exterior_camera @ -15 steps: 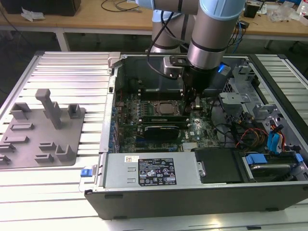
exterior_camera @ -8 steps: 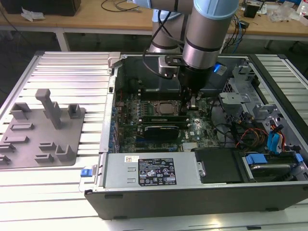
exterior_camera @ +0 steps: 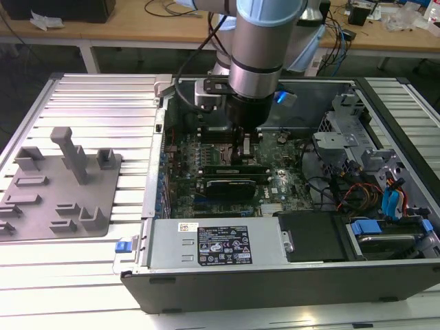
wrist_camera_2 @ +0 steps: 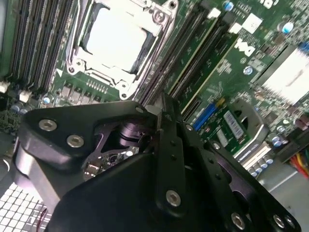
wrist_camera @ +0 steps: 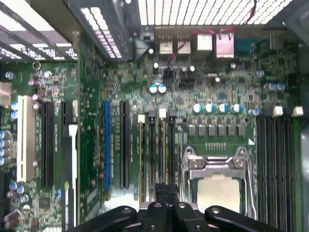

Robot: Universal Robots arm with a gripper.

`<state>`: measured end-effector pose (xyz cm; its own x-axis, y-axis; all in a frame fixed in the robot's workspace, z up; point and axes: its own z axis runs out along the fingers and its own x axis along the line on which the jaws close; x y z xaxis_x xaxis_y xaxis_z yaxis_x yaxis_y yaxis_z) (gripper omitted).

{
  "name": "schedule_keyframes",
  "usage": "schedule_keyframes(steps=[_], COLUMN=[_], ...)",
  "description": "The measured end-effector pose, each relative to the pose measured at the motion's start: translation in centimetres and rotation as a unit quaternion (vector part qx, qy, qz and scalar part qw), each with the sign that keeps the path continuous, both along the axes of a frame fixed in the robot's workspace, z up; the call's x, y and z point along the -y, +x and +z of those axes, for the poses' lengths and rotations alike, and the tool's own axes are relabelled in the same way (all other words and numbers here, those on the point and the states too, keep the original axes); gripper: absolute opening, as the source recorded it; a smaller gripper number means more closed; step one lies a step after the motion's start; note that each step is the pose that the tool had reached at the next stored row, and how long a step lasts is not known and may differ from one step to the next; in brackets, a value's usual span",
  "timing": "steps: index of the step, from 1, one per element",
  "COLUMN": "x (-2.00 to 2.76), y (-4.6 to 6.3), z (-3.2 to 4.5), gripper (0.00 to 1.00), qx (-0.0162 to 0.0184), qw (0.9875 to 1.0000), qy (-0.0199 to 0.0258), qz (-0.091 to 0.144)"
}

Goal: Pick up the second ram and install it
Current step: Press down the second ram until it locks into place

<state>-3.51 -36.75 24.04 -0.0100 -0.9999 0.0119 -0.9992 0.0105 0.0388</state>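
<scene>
**Second ram standing in its slot beside the CPU socket**

The jaws are seen drawn narrow, and the gripper (wrist_camera: 166, 195) appears to be closed on nothing, above the second ram (wrist_camera: 164, 154). The stick stands on edge in one of the long black memory slots just beside the CPU socket (wrist_camera: 217, 188). The seating step is judged to be in hand: the ram has been brought to the motherboard (wrist_camera: 87, 96), but full seating cannot be confirmed. A straight downward press is called for, with the stick kept aligned along the slot and the end latches watched.

In the second wrist view the green edge of the ram (wrist_camera_2: 195, 50) is seen running under the gripper (wrist_camera_2: 161, 108), with another green-edged stick in a slot close beside it. The exterior view alone gives the wider setting: the gripper (exterior_camera: 244, 148) lowered inside the open computer case (exterior_camera: 275, 275), and a grey fixture tray (exterior_camera: 62, 185) lying well apart on the slatted table, towards the exterior view's left
</scene>
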Motion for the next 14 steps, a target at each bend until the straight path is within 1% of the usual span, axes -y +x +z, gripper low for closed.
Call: schedule_keyframes(steps=[1,2,4,5,8,14], x=[0.00,0.00,0.00,0.00,-0.08,-0.19], y=[-0.7,-1.1,-1.3,-1.5,-1.9,-1.9], z=[0.00,0.00,-0.01,-0.04,-0.26,-0.40], gripper=[0.08,0.08,0.08,0.08,0.08,0.08], qx=[0.0000,0.0000,0.0000,0.0001,0.0003,0.0003], qw=[1.0000,1.0000,1.0000,1.0000,1.0000,1.0000], qy=[0.0000,0.0000,0.0000,0.0000,0.0000,0.0003], qz=[0.000,0.000,0.000,0.000,0.000,0.000])
